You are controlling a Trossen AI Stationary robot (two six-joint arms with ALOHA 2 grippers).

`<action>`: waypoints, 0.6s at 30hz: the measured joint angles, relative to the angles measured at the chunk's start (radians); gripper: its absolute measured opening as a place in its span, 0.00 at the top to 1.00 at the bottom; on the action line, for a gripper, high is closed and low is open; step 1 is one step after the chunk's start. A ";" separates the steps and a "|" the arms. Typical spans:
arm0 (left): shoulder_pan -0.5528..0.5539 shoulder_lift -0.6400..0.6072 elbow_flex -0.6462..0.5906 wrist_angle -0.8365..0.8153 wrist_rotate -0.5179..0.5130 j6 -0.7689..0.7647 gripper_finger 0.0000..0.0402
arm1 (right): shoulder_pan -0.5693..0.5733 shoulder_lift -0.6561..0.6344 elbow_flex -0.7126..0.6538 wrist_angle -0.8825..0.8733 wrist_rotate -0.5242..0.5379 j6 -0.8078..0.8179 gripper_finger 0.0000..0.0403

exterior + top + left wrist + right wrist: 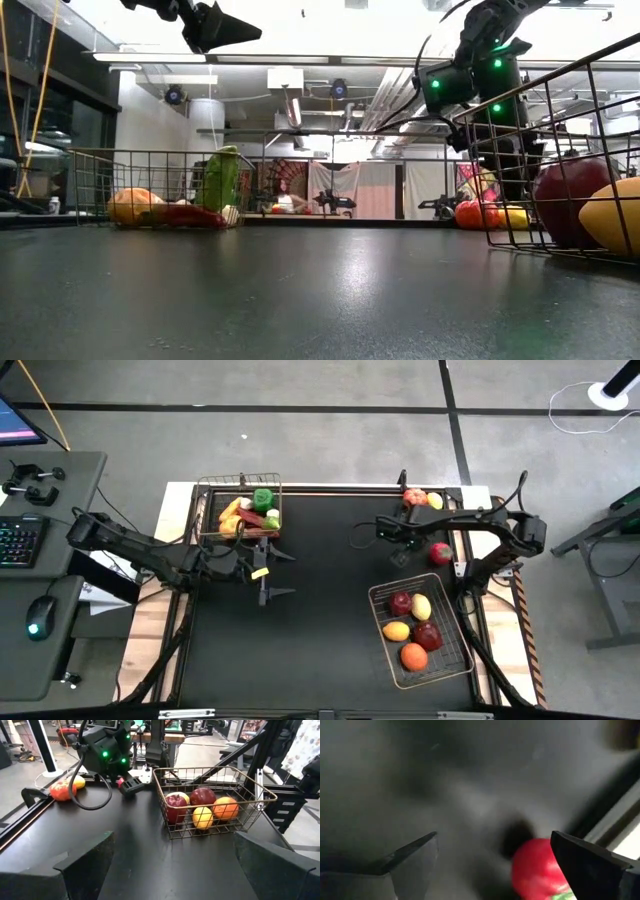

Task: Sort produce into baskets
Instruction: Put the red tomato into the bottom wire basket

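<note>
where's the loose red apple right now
In the high view the red apple lies on the mat near the table's right edge, just above the basket of fruit and right beside the right gripper, whose open fingers are off to its left.

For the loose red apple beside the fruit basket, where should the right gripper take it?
Probably from straight above, across the widest part of the red apple. It sits alone on the mat, apart from the fruit basket, so both sides are free. The open right gripper has the apple near one finger.

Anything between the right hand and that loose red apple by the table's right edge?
Nothing visible. The right hand is open above bare mat, and the red apple lies just beside it, near one open finger in the right wrist view, apart from the fruit basket.
</note>
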 joint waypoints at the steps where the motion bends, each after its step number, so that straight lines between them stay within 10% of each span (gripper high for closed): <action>1: 0.000 0.000 0.000 0.000 0.000 -0.006 0.02 | 0.000 0.000 0.000 -0.001 0.028 0.009 0.07; 18: 0.000 0.000 0.000 -0.028 0.000 -0.025 0.02 | -0.081 0.000 0.000 -0.189 0.101 0.159 0.07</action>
